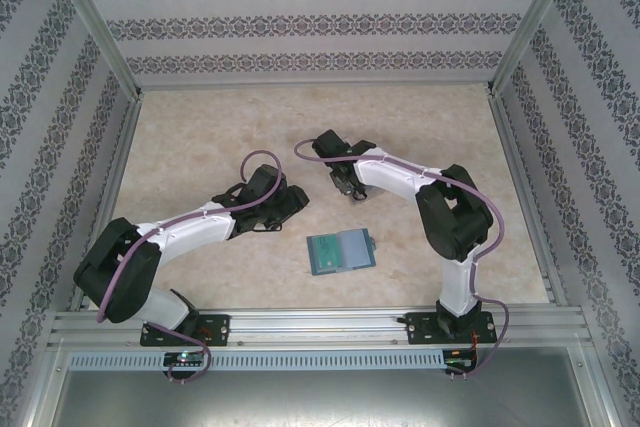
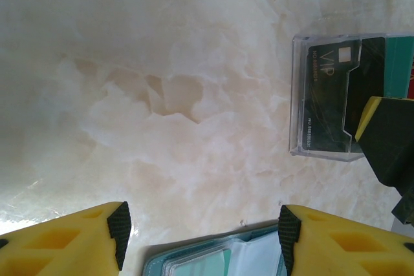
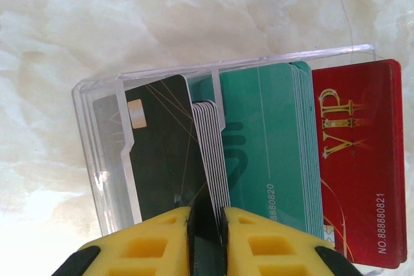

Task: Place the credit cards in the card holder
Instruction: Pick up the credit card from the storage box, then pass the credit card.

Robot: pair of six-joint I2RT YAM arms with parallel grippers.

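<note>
- The credit cards (image 3: pixel 272 147) stand on edge in a clear tray (image 3: pixel 97 134) – a dark one at 9 o'clock, a thin pale-edged stack, teal ones, and a red VIP card at 3 o'clock.
- The right hand (image 3: pixel 206 231) sits at the tray's 6 o'clock edge, fingers drawn close with the pale-edged stack running down between them; I cannot tell whether they clamp it.
- The card holder (image 1: pixel 341 252) lies open on the desk (image 1: pixel 200 127), at 6 o'clock from that hand in the top view and apart from the tray.
- The left hand (image 2: pixel 204 227) – released, fingers spread wide and nothing between them – hovers at 10 o'clock from the holder.
</note>
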